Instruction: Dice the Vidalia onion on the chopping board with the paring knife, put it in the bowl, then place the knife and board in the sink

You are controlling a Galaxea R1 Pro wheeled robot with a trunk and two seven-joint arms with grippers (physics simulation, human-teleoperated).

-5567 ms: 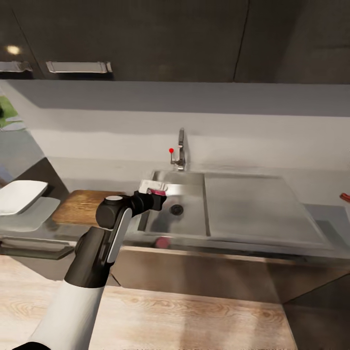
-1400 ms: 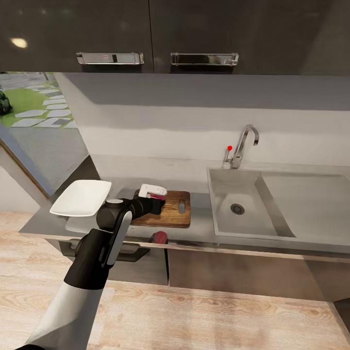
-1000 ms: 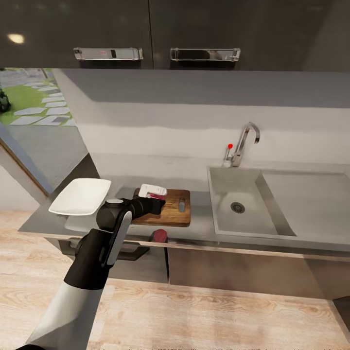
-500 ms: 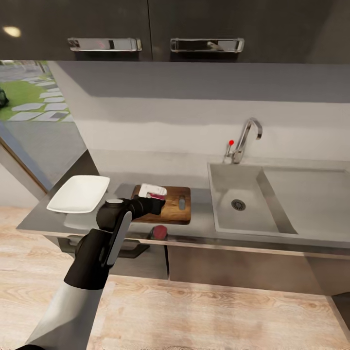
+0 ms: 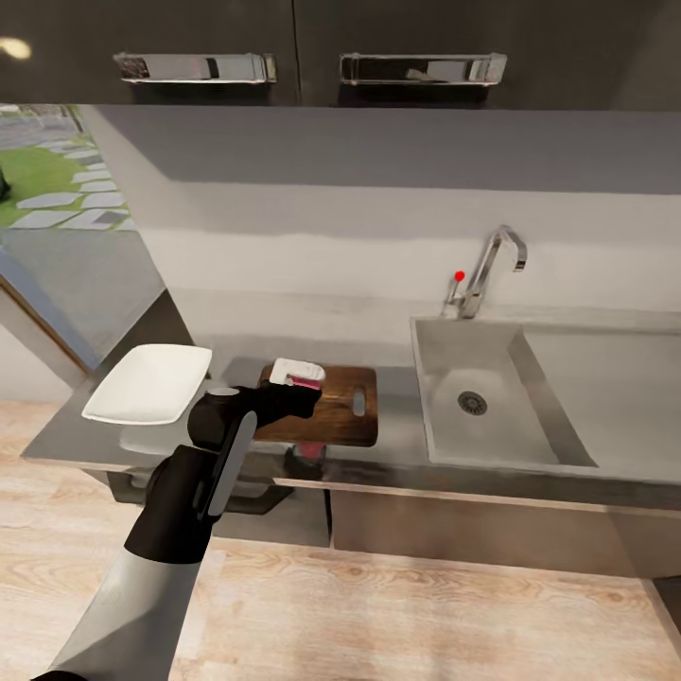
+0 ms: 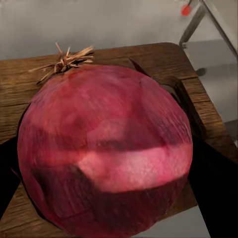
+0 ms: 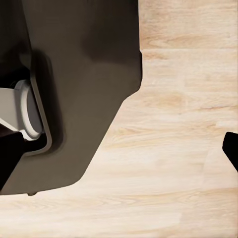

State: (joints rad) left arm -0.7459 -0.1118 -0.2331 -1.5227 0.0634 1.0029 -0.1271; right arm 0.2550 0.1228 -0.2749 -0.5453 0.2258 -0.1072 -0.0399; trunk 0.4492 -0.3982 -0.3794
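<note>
My left gripper (image 5: 301,386) is shut on the Vidalia onion (image 6: 106,148), a dark red bulb with a dry root tuft, and holds it just above the left end of the chopping board (image 5: 342,416). The board's oval slot (image 5: 358,402) faces the sink (image 5: 445,416), whose basin is empty down to the drain (image 5: 472,403). Left of the board, the white bowl (image 5: 147,383) stands on the countertop (image 5: 397,454). I cannot make out the paring knife. My right gripper (image 7: 119,153) hangs low over the wood floor with its dark fingers (image 7: 231,148) wide apart and empty.
The chrome tap (image 5: 492,265) with its red knob (image 5: 460,276) rises behind the sink. Dark upper cabinets with metal handles (image 5: 421,68) hang over the counter. A window (image 5: 47,189) lies at the left. The robot's dark base (image 7: 74,89) stands beside the right gripper.
The camera has swung from the sink to the board and drawn a little nearer. The left gripper keeps the onion and has come over the board's left end.
</note>
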